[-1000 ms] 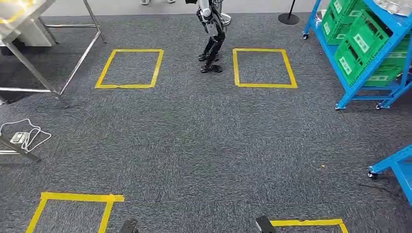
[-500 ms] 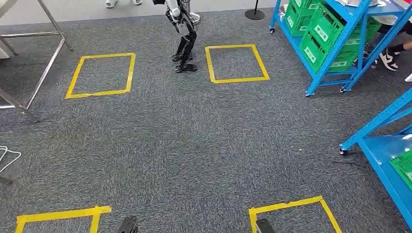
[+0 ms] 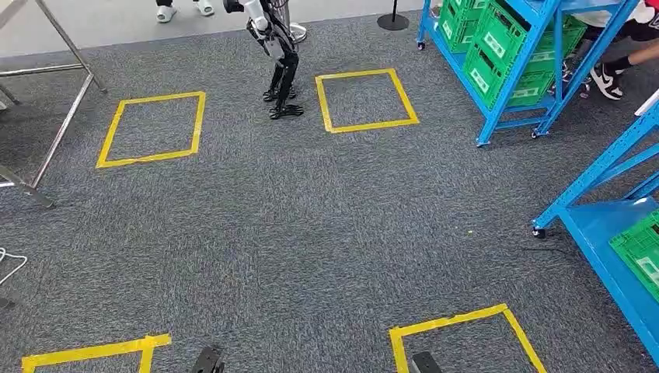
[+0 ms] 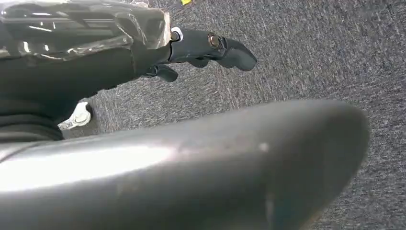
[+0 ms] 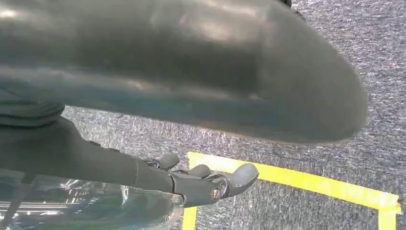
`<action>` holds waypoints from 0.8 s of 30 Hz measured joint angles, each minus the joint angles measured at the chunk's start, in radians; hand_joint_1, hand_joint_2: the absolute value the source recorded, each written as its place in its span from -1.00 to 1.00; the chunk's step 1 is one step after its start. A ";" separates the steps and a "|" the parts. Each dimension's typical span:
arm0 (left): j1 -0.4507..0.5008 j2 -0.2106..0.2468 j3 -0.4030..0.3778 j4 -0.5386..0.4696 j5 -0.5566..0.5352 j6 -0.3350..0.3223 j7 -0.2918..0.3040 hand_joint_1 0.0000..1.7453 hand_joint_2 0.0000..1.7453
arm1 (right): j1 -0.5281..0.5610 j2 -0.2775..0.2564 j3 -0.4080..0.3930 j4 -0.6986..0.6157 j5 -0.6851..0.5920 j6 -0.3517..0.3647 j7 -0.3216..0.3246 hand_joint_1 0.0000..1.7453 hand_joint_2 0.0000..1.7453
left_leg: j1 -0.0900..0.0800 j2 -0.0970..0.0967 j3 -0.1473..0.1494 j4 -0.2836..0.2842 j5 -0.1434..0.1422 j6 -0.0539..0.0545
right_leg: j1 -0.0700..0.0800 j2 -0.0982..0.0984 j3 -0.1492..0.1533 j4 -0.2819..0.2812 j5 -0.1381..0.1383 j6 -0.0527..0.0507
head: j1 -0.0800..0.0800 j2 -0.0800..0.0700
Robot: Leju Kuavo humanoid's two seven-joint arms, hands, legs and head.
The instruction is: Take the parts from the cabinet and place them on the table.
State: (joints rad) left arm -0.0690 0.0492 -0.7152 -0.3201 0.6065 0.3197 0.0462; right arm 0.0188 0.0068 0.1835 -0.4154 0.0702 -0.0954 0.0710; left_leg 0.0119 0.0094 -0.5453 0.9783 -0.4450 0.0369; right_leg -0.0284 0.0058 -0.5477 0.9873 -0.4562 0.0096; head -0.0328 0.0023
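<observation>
The blue cabinet rack (image 3: 491, 116) with green crates (image 3: 509, 54) stands at the far right. A nearer blue rack (image 3: 598, 233) with a green crate (image 3: 641, 249) comes in at the right edge. The parts themselves are too small to make out. The metal legs of a table (image 3: 66, 116) show at the far left. My left hand (image 4: 191, 48) hangs over the carpet with its dark fingers stretched out and nothing between them; glossy clear film lies over its back. My right hand (image 5: 191, 184) hangs the same way above a yellow tape line (image 5: 306, 179).
Grey carpet carries yellow tape squares (image 3: 365, 101) (image 3: 151, 128) (image 3: 458, 326). Another robot's legs (image 3: 281, 74) stand between the far squares. A person's shoes (image 3: 602, 78) show behind the far rack, and more shoes (image 3: 180, 8) at the top. A white cable (image 3: 9, 264) lies far left.
The whole picture has slid left and tilted: my view has turned right. The nearer blue rack has come further into view.
</observation>
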 joint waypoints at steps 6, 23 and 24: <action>0.000 0.000 -0.003 0.000 -0.001 0.004 0.000 -1.00 -1.00 | 0.000 0.005 0.000 0.000 0.018 0.007 -0.001 -1.00 -1.00 | 0.000 0.000 -0.006 0.007 -0.002 -0.001 | -0.001 -0.001 -0.001 0.000 0.003 0.002 | 0.000 0.000; 0.007 -0.006 0.003 0.002 0.020 -0.002 -0.015 -1.00 -1.00 | -0.008 -0.003 0.001 -0.014 0.046 0.023 0.007 -1.00 -1.00 | 0.013 -0.100 -0.044 0.002 0.035 -0.059 | -0.008 0.028 0.009 0.025 -0.035 0.001 | 0.001 0.000; 0.010 -0.005 0.003 0.003 0.021 -0.002 -0.015 -1.00 -1.00 | -0.009 -0.003 0.001 -0.014 0.046 0.023 0.006 -1.00 -1.00 | 0.018 -0.101 -0.047 0.007 0.036 -0.061 | -0.012 0.020 0.010 0.023 -0.029 -0.007 | 0.001 0.000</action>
State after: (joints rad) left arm -0.0591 0.0439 -0.7122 -0.3170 0.6271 0.3174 0.0309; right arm 0.0093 0.0035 0.1842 -0.4299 0.1164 -0.0729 0.0774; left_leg 0.0298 -0.0916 -0.5925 0.9851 -0.4095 -0.0245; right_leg -0.0403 0.0259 -0.5373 1.0100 -0.4855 0.0023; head -0.0320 0.0023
